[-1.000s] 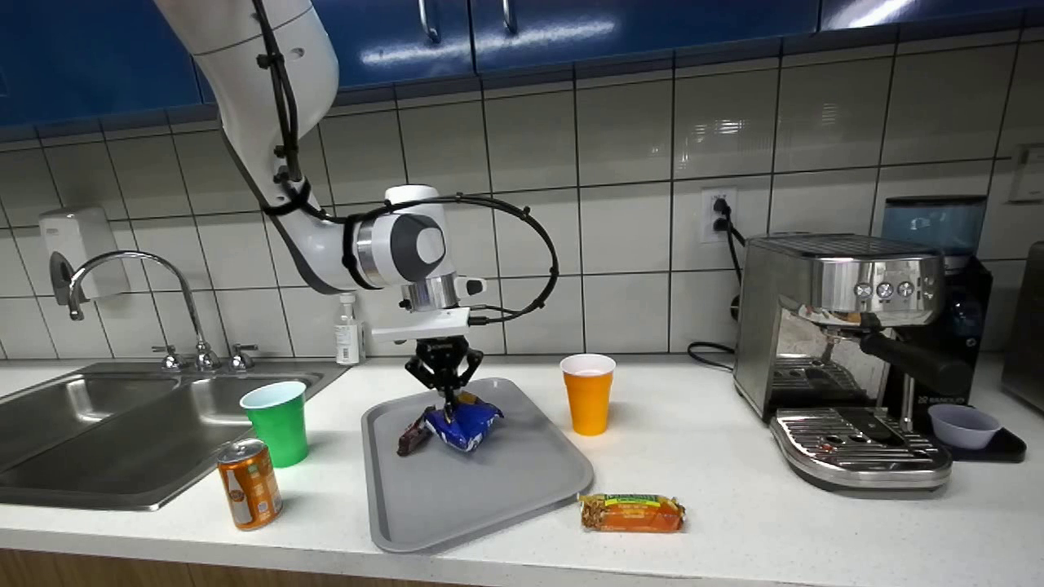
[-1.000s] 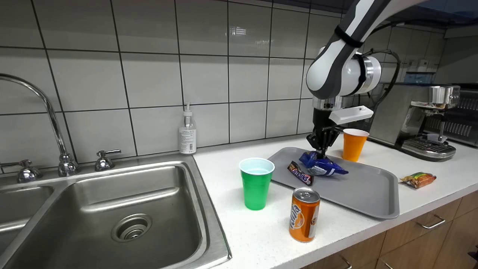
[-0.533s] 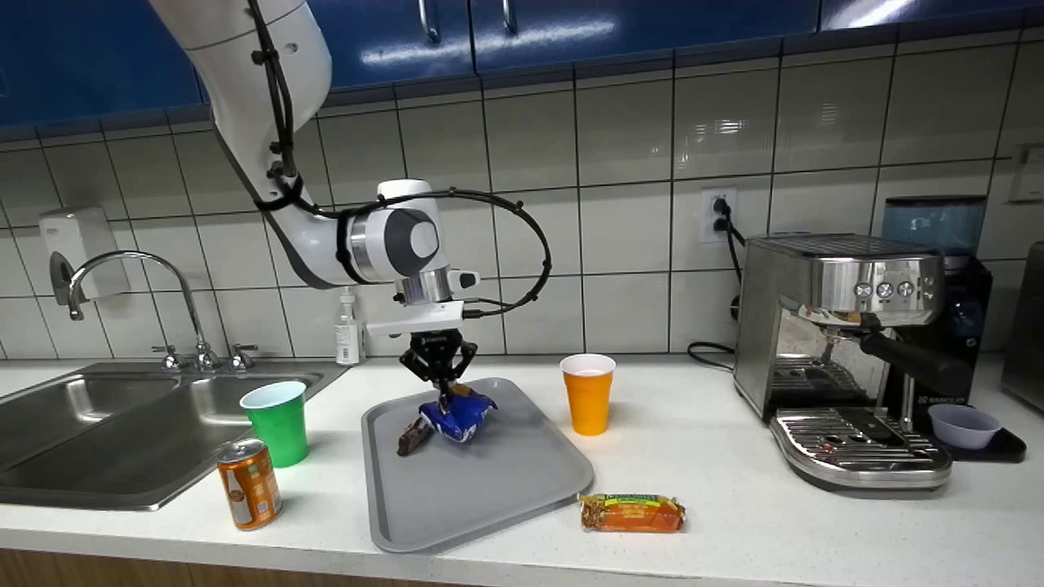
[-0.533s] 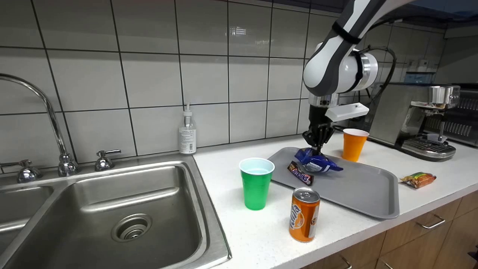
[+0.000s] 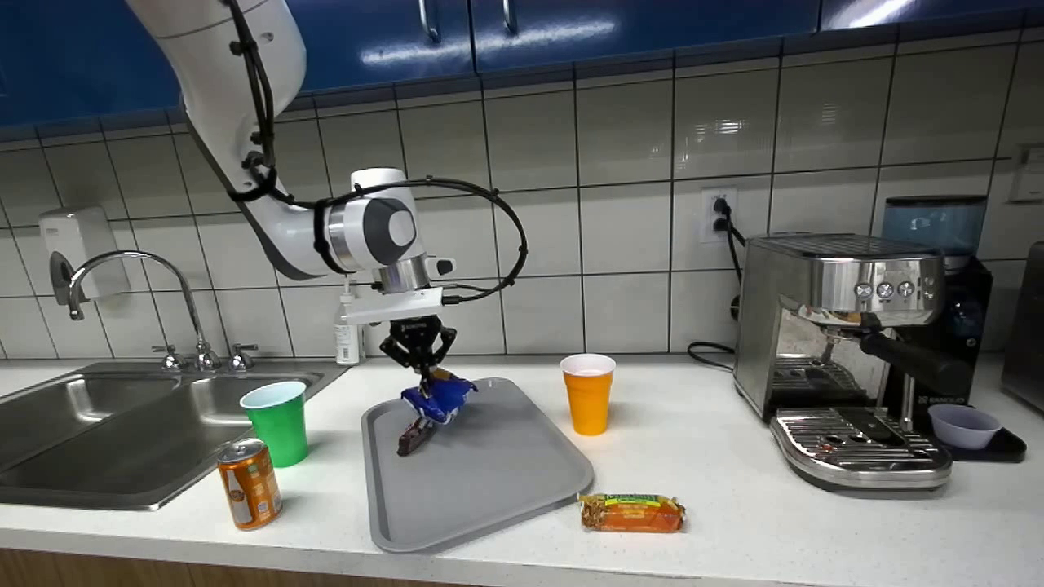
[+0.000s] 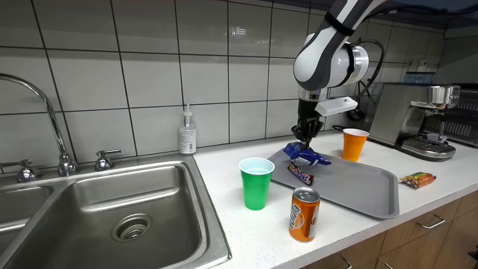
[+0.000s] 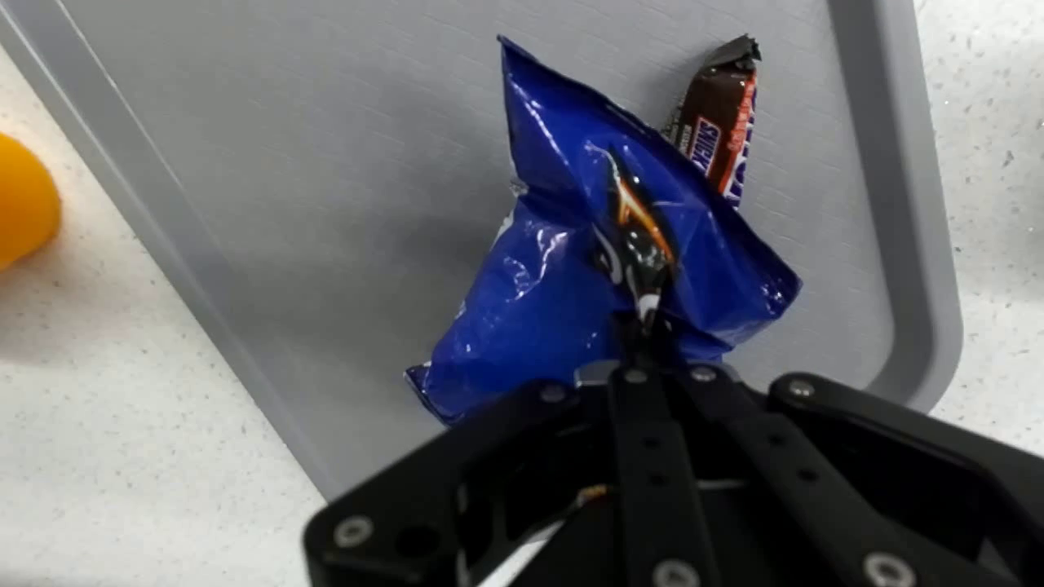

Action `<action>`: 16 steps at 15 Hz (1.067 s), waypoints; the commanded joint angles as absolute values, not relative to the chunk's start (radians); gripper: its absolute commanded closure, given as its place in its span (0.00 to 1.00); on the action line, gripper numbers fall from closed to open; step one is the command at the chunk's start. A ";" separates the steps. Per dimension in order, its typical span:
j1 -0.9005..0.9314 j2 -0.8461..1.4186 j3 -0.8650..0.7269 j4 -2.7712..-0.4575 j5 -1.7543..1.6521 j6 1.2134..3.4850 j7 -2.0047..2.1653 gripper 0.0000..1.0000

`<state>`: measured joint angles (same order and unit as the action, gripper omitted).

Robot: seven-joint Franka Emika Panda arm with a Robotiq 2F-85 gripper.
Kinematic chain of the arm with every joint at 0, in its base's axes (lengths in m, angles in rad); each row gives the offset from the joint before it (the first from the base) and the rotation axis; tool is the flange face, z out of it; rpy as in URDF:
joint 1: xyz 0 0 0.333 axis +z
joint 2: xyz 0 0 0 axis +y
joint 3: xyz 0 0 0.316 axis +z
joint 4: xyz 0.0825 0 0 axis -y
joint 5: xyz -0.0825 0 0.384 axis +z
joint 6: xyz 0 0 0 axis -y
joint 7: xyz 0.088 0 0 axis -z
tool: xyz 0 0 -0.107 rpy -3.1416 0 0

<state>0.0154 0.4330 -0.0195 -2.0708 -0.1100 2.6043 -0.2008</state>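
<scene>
1. Gripper (image 7: 644,330): jaws drawn together to a narrow pinch, with film of the blue packet (image 7: 555,277) caught between the fingertips.
2. Grip point: along a fold near the packet's middle; its pointed corners flare outward on both sides of the fingertips.
3. Packet relative to gripper: around and below the fingertips in both exterior views, with the gripper pointing downward.
4. Packet location: over the gray tray (image 5: 489,489), close to the edge nearest the tiled wall (image 5: 628,220) and toward the corner on the side of the sink (image 6: 213,220) (contact between packet underside and tray floor cannot be confirmed).
5. Adjacent item: dark brown candy bar (image 6: 300,173), lying on the tray near its sink-side edge. In the wrist view, the packet covers one end of the bar; whether the two touch cannot be told.
6. Tray: flat on the white countertop (image 5: 775,530), one corner near the countertop's front edge.
7. Orange cup (image 5: 589,399): upright on the countertop, just beside the tray edge opposite the sink.
</scene>
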 commanded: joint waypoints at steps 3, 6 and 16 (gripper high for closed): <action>0.073 0.430 -0.018 -2.043 -0.168 2.609 -0.128 1.00; 0.109 0.442 -0.017 -2.019 -0.193 2.602 -0.094 1.00; 0.206 0.513 -0.011 -1.904 -0.257 2.583 -0.009 1.00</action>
